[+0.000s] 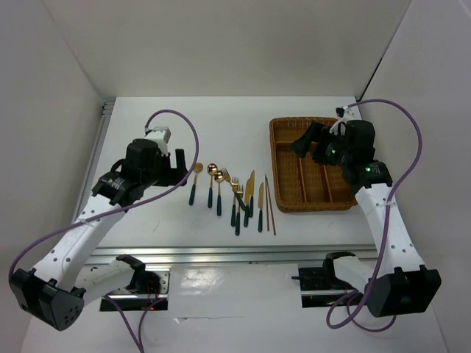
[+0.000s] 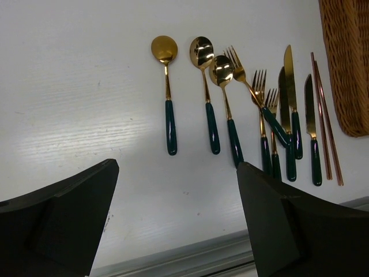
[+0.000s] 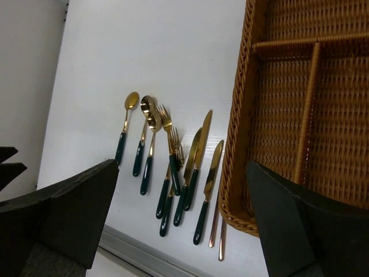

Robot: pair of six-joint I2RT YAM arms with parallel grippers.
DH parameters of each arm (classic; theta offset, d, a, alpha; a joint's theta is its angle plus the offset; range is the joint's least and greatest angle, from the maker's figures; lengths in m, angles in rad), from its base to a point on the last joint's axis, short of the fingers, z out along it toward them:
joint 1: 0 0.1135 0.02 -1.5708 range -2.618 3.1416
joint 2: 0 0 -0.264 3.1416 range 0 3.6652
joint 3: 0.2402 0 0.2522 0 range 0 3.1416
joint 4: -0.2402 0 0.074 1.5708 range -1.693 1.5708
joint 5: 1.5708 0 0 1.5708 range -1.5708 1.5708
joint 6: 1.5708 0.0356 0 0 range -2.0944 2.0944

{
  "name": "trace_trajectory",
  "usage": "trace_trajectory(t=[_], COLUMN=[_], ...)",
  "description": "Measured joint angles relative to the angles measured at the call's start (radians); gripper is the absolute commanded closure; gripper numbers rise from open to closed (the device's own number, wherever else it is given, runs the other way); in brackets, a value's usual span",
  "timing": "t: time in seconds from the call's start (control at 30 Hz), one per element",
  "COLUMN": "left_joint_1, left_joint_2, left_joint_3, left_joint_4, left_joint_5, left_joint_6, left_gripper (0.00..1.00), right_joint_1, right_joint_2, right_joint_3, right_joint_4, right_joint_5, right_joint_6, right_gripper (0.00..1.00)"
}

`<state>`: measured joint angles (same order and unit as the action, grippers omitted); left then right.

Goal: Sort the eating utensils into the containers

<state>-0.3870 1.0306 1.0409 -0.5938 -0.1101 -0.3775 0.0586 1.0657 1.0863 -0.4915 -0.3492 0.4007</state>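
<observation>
The utensils lie in a row on the white table: three spoons on the left, then forks, knives and a pair of brown chopsticks beside the wicker tray. No utensil shows in the tray's long compartments. My left gripper is open and empty, just left of the spoons. My right gripper is open and empty above the tray's far left part. The right wrist view shows the knives and chopsticks next to the tray's wall.
A metal rail runs along the table's near edge, and another runs along its left side. White walls close in the left, back and right. Purple cables loop over both arms.
</observation>
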Motion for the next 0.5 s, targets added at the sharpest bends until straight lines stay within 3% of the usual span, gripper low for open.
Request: trace_trajectory(t=[0.23,0.5], left_joint_1=[-0.021,-0.154], left_joint_2=[0.085,0.245], left_joint_3=[-0.082,-0.098], left_joint_4=[0.035,-0.007], left_joint_5=[0.0,-0.124], left_joint_6=[-0.114,-0.205], left_gripper=[0.0,0.0], right_joint_1=[0.0,0.0], right_joint_2=[0.056,0.119], right_joint_3=[-0.011,-0.048], right_joint_4=[0.046,0.068], right_joint_5=[-0.021,-0.022], right_joint_6=[-0.002,0.002], right_gripper=[0.0,0.0])
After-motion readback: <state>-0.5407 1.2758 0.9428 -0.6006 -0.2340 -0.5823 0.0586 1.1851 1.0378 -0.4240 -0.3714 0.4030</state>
